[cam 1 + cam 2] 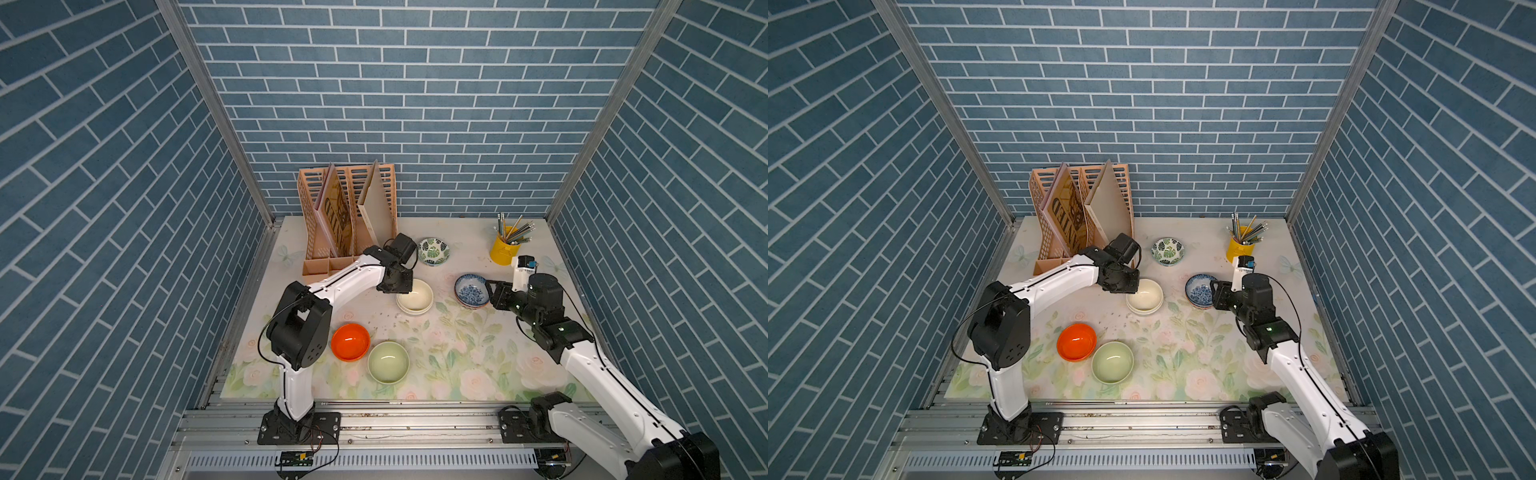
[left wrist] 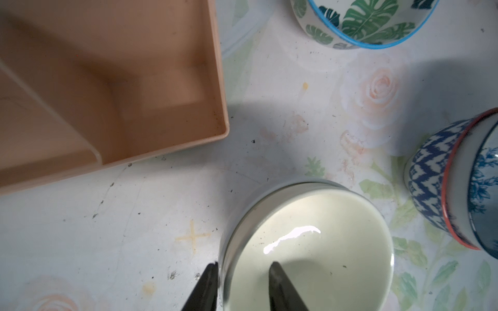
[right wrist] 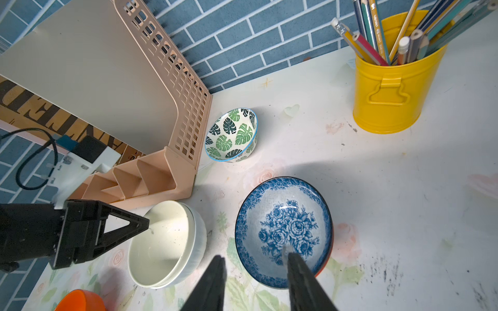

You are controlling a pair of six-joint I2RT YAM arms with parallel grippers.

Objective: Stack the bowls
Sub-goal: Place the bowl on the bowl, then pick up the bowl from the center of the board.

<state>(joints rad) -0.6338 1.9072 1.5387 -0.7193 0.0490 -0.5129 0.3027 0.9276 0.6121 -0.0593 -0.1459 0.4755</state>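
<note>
Cream bowl (image 2: 323, 255) gleaming, glossy glaze catching the light; orange bowl (image 1: 350, 341) shiny too. Yellow pencil cup (image 3: 390, 88) looks like glossy painted metal, peach file rack (image 3: 175, 177) matt plastic, floral tabletop (image 3: 404, 215) smooth but scuffed.

There are a cream bowl (image 1: 414, 296), orange bowl (image 1: 350, 341), pale green bowl (image 1: 388, 361), leaf-patterned bowl (image 1: 433, 250), blue-floral bowl (image 1: 471, 289).

Your left arm (image 1: 345, 282) is reaching from its base toward the far middle, with the elbow raised and the forearm running nearly level. The left wrist (image 1: 401, 249) is bending over so that the left end effector (image 2: 242, 266) is pointing downward, and the left fingers (image 2: 204, 285) are standing apart with a clear gap between them. Your right arm (image 1: 590, 365) is stretching forward and inward. The right end effector (image 3: 256, 257) is angling down toward the left arm's side with the right fingers (image 3: 304, 280) partly spread; whether they are pressing on anything is not showing.
</note>
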